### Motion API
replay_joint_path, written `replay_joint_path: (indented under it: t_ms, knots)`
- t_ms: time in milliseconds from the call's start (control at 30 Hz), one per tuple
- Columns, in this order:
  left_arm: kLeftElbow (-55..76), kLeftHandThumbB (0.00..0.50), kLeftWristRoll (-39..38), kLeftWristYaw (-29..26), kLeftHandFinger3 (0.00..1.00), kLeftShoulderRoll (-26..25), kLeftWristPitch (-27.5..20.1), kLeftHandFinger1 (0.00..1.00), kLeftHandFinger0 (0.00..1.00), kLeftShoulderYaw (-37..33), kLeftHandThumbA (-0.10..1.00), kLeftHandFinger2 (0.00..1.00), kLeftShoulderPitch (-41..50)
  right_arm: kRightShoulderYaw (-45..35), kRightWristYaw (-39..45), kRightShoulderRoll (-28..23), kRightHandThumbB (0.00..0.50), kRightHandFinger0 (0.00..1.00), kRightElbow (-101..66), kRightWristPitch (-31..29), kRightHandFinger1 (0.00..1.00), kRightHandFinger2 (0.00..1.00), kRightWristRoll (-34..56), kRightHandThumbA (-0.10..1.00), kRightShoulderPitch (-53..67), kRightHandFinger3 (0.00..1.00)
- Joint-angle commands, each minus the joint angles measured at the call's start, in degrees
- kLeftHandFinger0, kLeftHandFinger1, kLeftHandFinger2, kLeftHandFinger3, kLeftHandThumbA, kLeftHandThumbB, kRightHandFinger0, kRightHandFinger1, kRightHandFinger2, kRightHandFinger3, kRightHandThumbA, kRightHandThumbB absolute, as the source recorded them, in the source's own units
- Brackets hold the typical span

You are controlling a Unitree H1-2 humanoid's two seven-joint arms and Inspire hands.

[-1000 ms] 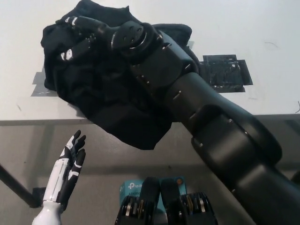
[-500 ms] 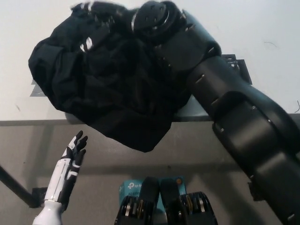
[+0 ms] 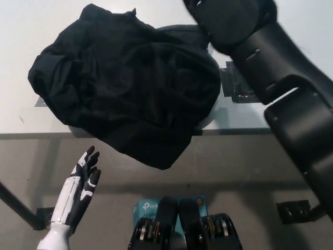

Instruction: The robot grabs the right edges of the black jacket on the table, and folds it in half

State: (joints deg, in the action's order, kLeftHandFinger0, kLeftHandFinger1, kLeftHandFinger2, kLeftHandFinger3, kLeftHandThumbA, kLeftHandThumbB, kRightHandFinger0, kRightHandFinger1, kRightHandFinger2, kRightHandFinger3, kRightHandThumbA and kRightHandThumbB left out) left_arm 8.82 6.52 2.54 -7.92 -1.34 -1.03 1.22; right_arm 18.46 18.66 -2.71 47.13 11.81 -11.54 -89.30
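The black jacket (image 3: pixel 127 83) lies bunched on the white table (image 3: pixel 31 21), one part hanging over the front edge. The right arm (image 3: pixel 276 67) reaches past it; its hand's state cannot be told. The left hand (image 3: pixel 80 182) is in front of the table, fingers spread, holding nothing.

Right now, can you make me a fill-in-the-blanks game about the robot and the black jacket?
1. The black jacket lies bunched on the white ____.
2. One corner of the jacket hangs over the table's ____ edge.
3. The white left hand is in front of the table edge, open and holding ____.
4. The black right arm reaches in from the picture's ____ side.

Missing words: table; front; nothing; right
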Motion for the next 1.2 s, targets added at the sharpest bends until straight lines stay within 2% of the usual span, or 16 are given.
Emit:
replay_joint_path:
  t_ms: [0,33,67,100,133,233,267,333,433,567,600,700,800,900,1000,1167]
  knots:
    - [0.52,0.095,-1.41,0.09,1.0,0.46,0.41,1.0,1.0,0.49,0.87,1.0,-1.19,-2.93,-5.13,-4.58,0.5,1.0,-8.24,0.82,1.0,1.0,-3.07,1.0,-2.78,1.0]
    - [0.34,0.077,-1.51,0.19,1.0,0.27,0.25,1.0,1.0,0.61,0.87,1.0,-1.76,-5.2,-4.37,-6.54,0.463,1.0,-12.74,1.55,1.0,1.0,-1.7,1.0,-2.31,1.0]
    - [-0.08,0.066,-1.69,0.39,1.0,-0.15,-0.07,1.0,1.0,0.81,0.89,1.0,-2.84,-8.77,-3.14,-10.29,0.449,1.0,-20.7,2.85,1.0,1.0,0.44,1.0,-1.43,1.0]
    - [-0.3,0.068,-1.76,0.46,1.0,-0.3,-0.16,1.0,1.0,0.88,0.89,1.0,-3.19,-9.35,-2.79,-11.42,0.45,1.0,-23.15,3.56,1.0,1.0,0.16,1.0,-0.95,1.0]
    - [-0.92,0.078,-1.85,0.24,1.0,-0.26,-0.3,1.0,1.0,1.09,0.9,1.0,-4.54,-11.41,-1.67,-14.38,0.476,1.0,-28.53,3.35,1.0,1.0,1.06,1.0,0.11,1.0]
    - [-1.09,0.048,-2.28,0.01,1.0,-0.31,-0.54,1.0,1.0,1.59,0.9,1.0,-5.62,-14.85,1.19,-18.86,0.482,1.0,-39.99,5.57,1.0,1.0,3.36,1.0,4.24,1.0]
    - [-0.79,0.061,-2.65,0.23,1.0,-0.38,-0.02,1.0,1.0,1.69,0.89,1.0,-5.55,-16.43,2.27,-20.35,0.471,1.0,-44.21,6.85,1.0,1.0,4.96,1.0,6.63,1.0]
    - [-0.77,0.061,-2.68,0.28,1.0,-0.36,0.05,1.0,1.0,1.72,0.89,1.0,-5.55,-16.69,2.5,-20.51,0.472,1.0,-45.05,7.33,1.0,1.0,5.09,1.0,7.03,1.0]
    - [-0.43,0.04,-3.94,-0.09,1.0,-0.43,0.35,1.0,1.0,2.96,0.91,1.0,-5.72,-24.6,4.35,-26.29,0.44,1.0,-65.7,12.84,1.0,1.0,10.79,1.0,20.32,1.0]
    - [-0.51,0.04,-3.96,-0.08,1.0,-0.33,0.36,1.0,1.0,3.08,0.91,1.0,-5.76,-25.21,4.45,-26.99,0.435,1.0,-67.89,13.89,1.0,1.0,11.4,1.0,21.77,1.0]
    - [-1.53,0.048,-3.91,-0.61,1.0,-0.09,0.59,1.0,1.0,3.47,0.92,1.0,-6.81,-31.99,2.72,-28.1,0.409,1.0,-79.11,15.0,1.0,1.0,16.81,1.0,33.01,1.0]
    - [-2.05,0.071,-4.15,-0.59,1.0,-0.21,0.91,1.0,1.0,3.84,0.95,1.0,-7.23,-37.0,-2.09,-27.01,0.443,1.0,-88.87,15.12,1.0,1.0,23.74,1.0,44.5,1.0]
    - [-2.3,0.065,-3.88,-0.69,1.0,-0.03,0.99,1.0,1.0,3.83,0.95,1.0,-7.41,-39.24,-3.0,-23.67,0.436,1.0,-93.71,14.11,1.0,1.0,25.66,1.0,53.49,1.0]
    - [-2.69,0.058,-3.87,-0.65,1.0,0.04,0.75,1.0,1.0,3.91,0.95,1.0,-7.32,-38.28,-4.2,-19.76,0.407,1.0,-94.39,7.64,1.0,1.0,27.39,1.0,64.18,1.0]
    - [-2.75,0.067,-4.31,-0.44,1.0,-0.04,0.46,1.0,1.0,4.17,0.95,1.0,-7.18,-36.6,-4.35,-15.53,0.404,1.0,-93.18,1.88,1.0,1.0,28.48,1.0,74.23,1.0]
    - [-2.64,0.067,-4.68,-0.38,1.0,-0.23,0.57,1.0,1.0,4.69,0.95,1.0,-6.86,-31.82,-3.71,-9.91,0.422,1.0,-92.45,-2.74,1.0,1.0,27.15,1.0,83.98,1.0]
